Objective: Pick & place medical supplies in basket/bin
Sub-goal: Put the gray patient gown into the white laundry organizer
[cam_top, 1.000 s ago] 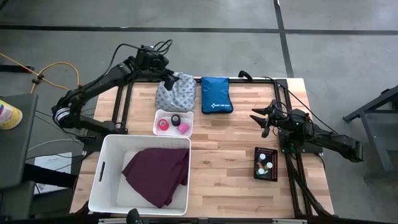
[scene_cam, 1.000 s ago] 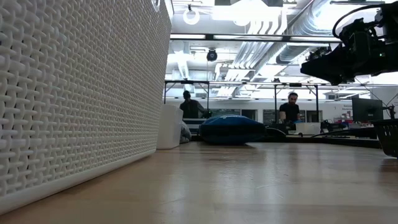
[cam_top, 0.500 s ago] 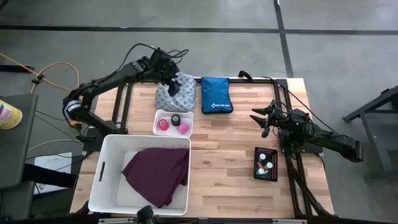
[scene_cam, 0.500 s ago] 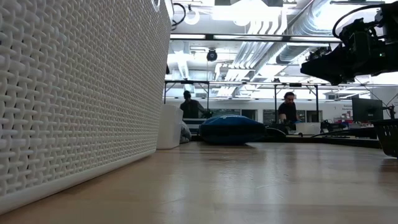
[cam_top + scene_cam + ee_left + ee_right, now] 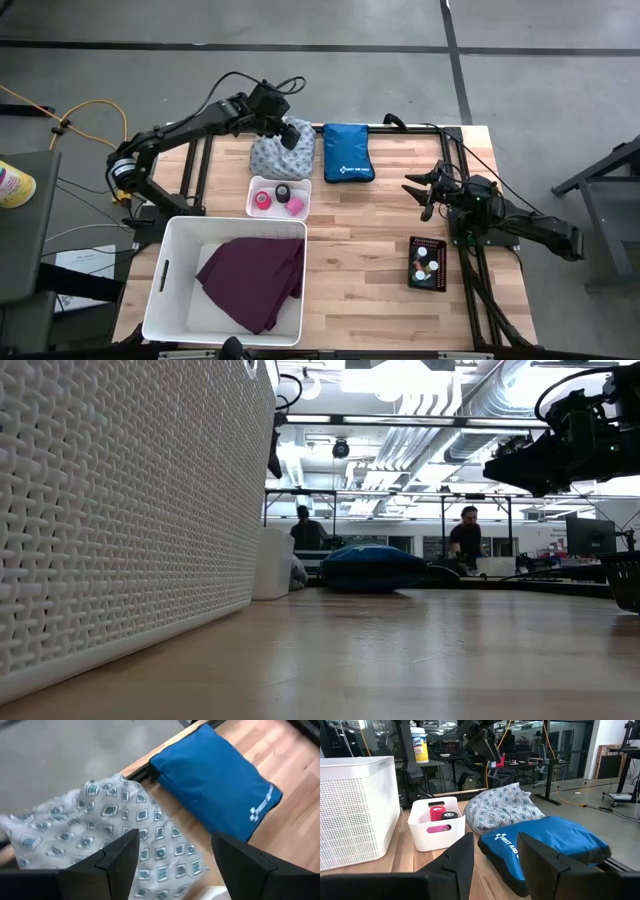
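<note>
Grey-white patterned cloth (image 5: pixel 283 151) lies bunched at the far edge of the bench (image 5: pixel 380 240), just beside the blue pouch (image 5: pixel 347 153). We find the left tool (image 5: pixel 283 130) directly above that cloth, its fingers (image 5: pixel 117 857) spread apart with the cloth showing between them; we see nothing pinched. From the right wrist camera, this tool (image 5: pixel 485 742) hangs clear above the cloth (image 5: pixel 502 806), apart from it.

We note the purple cloth (image 5: pixel 255 280) lying inside the large white basket (image 5: pixel 170 265) at the near left of the bench. A small white tray (image 5: pixel 262 184) stands between basket and patterned cloth; it holds pink and black tape rolls (image 5: pixel 279 198). A dark tray (image 5: pixel 428 264) with white-capped vials (image 5: pixel 424 262) sits at the near right side of the bench.

We record the right tool (image 5: pixel 421 192) over the right part of the bench, well apart from the pouch and from the vial tray, with its fingers (image 5: pixel 465 855) parted and holding nothing. In its own camera the pouch (image 5: pixel 545 842) lies just ahead, with white print on its cover.

At bench height the basket wall (image 5: pixel 120 510) fills the left of the view, and two persons (image 5: pixel 305 530) show in the room beyond.
</note>
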Robot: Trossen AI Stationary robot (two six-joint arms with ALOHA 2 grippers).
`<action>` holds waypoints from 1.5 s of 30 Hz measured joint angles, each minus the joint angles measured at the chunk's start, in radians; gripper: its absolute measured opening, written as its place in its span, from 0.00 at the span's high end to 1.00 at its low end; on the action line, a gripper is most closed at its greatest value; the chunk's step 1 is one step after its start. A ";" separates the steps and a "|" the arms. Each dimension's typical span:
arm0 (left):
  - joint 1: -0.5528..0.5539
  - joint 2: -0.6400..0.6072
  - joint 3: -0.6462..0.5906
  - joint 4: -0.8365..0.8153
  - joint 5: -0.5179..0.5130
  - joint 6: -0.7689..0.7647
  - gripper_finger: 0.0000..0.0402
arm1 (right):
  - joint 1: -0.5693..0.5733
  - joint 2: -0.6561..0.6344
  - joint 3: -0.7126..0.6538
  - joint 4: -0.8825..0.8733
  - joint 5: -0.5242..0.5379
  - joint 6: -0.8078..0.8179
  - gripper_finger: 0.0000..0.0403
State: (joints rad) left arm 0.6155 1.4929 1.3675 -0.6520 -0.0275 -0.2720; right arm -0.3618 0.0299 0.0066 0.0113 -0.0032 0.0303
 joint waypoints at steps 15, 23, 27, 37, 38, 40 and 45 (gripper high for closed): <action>0.027 0.012 0.021 -0.009 0.184 -0.189 0.40 | 0.000 0.000 0.000 0.000 0.000 0.000 0.66; 0.045 0.022 0.022 -0.064 0.231 -0.189 0.40 | 0.000 0.000 0.000 0.000 0.000 0.000 0.66; 0.083 0.024 0.021 -0.154 0.239 -0.207 0.40 | 0.000 0.000 0.000 0.000 0.000 0.000 0.66; 0.207 0.024 0.020 -0.272 0.235 -0.157 0.40 | 0.000 0.000 0.000 0.000 0.000 0.000 0.66; 0.213 0.024 0.020 -0.272 0.234 -0.131 0.40 | 0.000 0.000 0.000 0.000 0.000 0.000 0.66; 0.220 0.024 0.020 -0.271 0.235 -0.088 0.40 | 0.000 0.000 0.000 0.000 0.000 0.000 0.66; 0.215 0.024 0.020 -0.273 0.236 -0.076 0.40 | 0.000 0.000 0.000 0.000 0.000 0.000 0.66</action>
State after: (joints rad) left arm 0.8307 1.5169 1.3872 -0.9245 0.2081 -0.3477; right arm -0.3619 0.0299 0.0063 0.0113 -0.0032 0.0303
